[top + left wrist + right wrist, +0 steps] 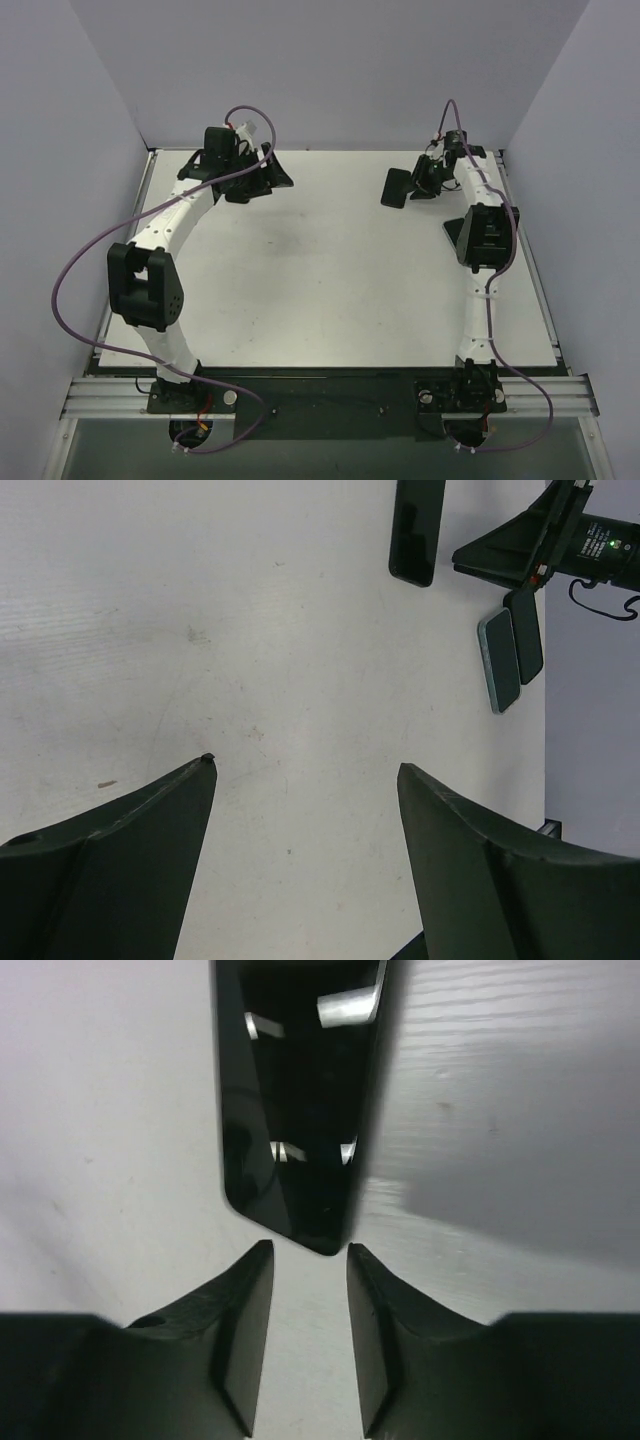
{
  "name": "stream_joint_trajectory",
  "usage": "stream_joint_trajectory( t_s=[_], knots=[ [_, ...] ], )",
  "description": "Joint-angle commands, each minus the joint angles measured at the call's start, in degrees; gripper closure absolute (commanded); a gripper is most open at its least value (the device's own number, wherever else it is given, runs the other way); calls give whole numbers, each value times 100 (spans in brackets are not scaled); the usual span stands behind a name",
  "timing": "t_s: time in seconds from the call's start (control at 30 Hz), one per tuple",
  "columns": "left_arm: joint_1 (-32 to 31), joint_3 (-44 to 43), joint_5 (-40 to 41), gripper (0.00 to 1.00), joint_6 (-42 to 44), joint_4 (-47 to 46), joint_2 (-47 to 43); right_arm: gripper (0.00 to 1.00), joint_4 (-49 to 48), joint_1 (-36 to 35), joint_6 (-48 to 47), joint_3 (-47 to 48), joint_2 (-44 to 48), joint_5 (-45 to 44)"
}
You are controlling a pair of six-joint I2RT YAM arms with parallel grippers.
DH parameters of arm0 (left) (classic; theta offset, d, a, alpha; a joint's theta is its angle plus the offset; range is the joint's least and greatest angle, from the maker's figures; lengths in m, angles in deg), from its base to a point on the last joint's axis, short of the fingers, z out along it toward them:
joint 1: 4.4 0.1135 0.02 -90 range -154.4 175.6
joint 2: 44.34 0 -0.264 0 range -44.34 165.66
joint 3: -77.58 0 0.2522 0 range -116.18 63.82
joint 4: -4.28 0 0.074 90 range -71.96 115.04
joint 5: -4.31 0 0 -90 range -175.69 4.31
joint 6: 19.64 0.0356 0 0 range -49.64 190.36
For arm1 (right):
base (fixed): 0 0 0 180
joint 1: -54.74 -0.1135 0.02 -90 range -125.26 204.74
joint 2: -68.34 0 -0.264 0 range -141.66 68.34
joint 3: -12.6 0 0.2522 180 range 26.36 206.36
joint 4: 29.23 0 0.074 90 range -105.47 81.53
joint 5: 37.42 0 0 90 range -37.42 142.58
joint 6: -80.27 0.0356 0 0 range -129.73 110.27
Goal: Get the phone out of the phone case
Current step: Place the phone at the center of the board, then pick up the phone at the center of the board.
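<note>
White table (330, 290). Left gripper (305, 765) at far left, spread wide above the tabletop, gripping nothing. Right gripper (310, 1250) at far right, fingers narrowly apart with nothing between, tips just short of the near end of glossy black phone (295, 1100), flat on the table. Blue-rimmed slab (497, 665) flat near right edge; phone or case, cannot tell.

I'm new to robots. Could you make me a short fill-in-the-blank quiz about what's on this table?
1. The black phone lies flat on a table whose colour is ___.
2. The slab, lying under the right arm, has a light ___ rim.
3. The left gripper is wide open, and between its fingers there is ___.

Missing words: white; blue; nothing.
</note>
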Motion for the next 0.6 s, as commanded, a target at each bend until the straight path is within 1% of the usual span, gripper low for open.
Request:
stream_joint_trajectory(
  t_s=[0.0,0.03,0.07,0.1,0.13,0.17,0.2,0.23,0.27,0.3,0.33,0.37,0.43,0.57],
  knots=[
    [119,32,-194,16,-83,-360,-179,65,384,226,54,381,164,-972],
    [119,40,-220,16,-92,-369,-179,57,437,270,80,408,190,-1374],
    [119,41,-238,16,-84,-387,-179,54,603,288,89,460,217,-1639],
    [110,49,-255,16,-92,-387,-179,49,683,305,63,452,339,-2147],
    [110,58,-264,16,-110,-413,-179,48,744,305,89,243,436,-2404],
    [119,67,-291,16,-119,-422,-179,46,745,323,107,67,759,-2816],
    [119,67,-299,15,-127,-431,-171,45,667,323,168,-422,962,-3011],
    [119,76,-326,16,-127,-448,-171,44,605,340,203,-671,1338,-3379],
    [119,76,-352,16,-145,-457,-153,43,474,367,308,-1230,1507,-3643],
    [119,84,-405,16,-162,-483,-153,42,351,410,352,-1479,1857,-3829],
    [119,102,-449,16,-215,-510,-153,42,193,454,396,-1969,2000,-3874],
    [119,146,-527,16,-233,-588,-153,41,113,542,466,-2174,2280,-4014],
    [102,198,-642,16,-329,-711,-162,41,-167,691,537,-2963,2632,-3989],
    [102,243,-783,16,-426,-826,-153,40,-493,902,512,-3669,3038,-3813]
  ],
)
